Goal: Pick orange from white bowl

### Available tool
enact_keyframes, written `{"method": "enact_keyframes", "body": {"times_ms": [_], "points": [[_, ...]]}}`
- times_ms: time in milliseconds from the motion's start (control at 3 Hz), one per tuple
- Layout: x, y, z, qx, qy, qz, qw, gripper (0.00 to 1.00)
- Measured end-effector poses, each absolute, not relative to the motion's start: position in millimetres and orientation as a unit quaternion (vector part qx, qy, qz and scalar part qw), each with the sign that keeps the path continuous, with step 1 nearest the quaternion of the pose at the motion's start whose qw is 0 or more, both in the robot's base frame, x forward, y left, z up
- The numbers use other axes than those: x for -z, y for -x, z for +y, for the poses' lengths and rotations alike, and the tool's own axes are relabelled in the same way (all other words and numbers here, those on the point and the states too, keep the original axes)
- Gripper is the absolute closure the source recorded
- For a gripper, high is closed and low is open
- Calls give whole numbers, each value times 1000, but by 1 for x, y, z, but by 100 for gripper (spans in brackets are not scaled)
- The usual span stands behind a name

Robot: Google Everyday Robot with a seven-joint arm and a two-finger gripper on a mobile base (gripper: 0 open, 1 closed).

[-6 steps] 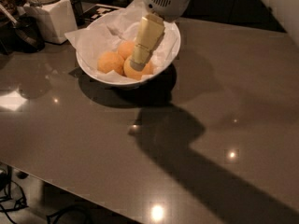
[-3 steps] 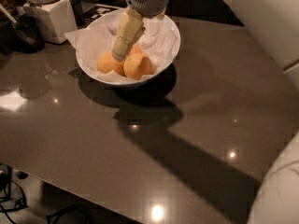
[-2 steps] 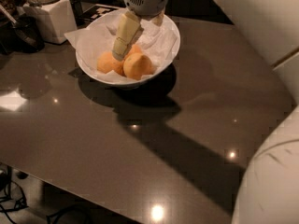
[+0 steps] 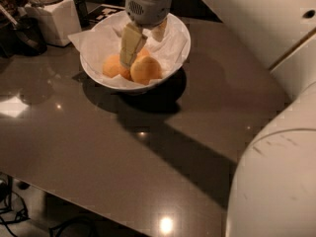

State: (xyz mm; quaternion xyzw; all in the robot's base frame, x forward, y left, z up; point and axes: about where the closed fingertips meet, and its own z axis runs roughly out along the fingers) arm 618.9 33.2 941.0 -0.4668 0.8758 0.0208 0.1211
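The white bowl [image 4: 175,58], lined with crumpled white paper, stands at the back of the dark table and holds three oranges. My gripper [image 4: 141,51] reaches down into it from above. One pale finger [image 4: 131,44] stands between the left fruit [image 4: 111,65] and the middle one, the other finger [image 4: 159,30] behind it. The orange [image 4: 144,54], deeper in colour, sits between the fingers and is mostly hidden by them. A paler orange [image 4: 146,70] lies in front at the right. The fingers stand apart; I cannot tell whether they touch the orange.
A white square canister [image 4: 53,15] with a lid stands left of the bowl, beside dark objects [image 4: 22,33] at the table's left edge. My white arm [image 4: 276,132] fills the right side. The table's front edge [image 4: 98,216] runs along the bottom, with cables on the floor below.
Two seconds ago the gripper was over the right part of the bowl; it moved left and has stayed over the middle orange since. The oranges have not moved.
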Motion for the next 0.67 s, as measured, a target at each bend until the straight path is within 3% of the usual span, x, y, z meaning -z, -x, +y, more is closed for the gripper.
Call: {"method": "enact_keyframes", "body": {"times_ms": [667], "points": [[-928,-633,41,-6,472,874,111,21]]}}
